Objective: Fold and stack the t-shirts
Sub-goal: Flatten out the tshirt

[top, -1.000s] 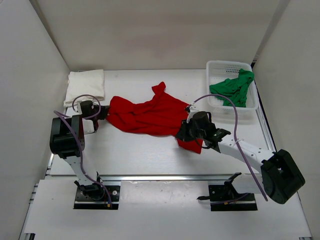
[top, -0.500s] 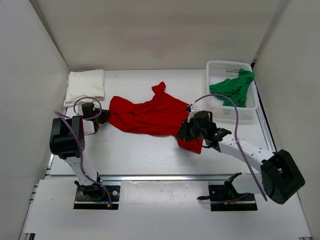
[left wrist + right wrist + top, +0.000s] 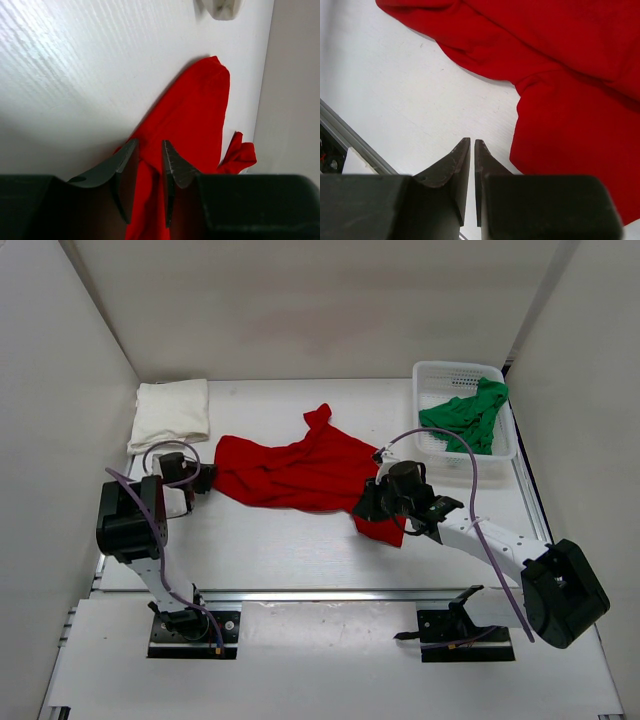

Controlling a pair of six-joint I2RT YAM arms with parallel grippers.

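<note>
Three t-shirts across the white tabletop (image 3: 280, 545): cream-white t-shirt (image 3: 172, 412) folded flat at the far left corner, green t-shirt (image 3: 465, 418) bunched in the mesh basket (image 3: 440, 371) at far right, red t-shirt (image 3: 300, 472) crumpled in the middle. Left pincer (image 3: 149, 146) at the red t-shirt's left tip, jaws parted a little, red cloth showing in the gap. Right pincer (image 3: 472, 142) all but closed, gripping nothing, over bare tabletop just beside the red t-shirt's near right corner.
</note>
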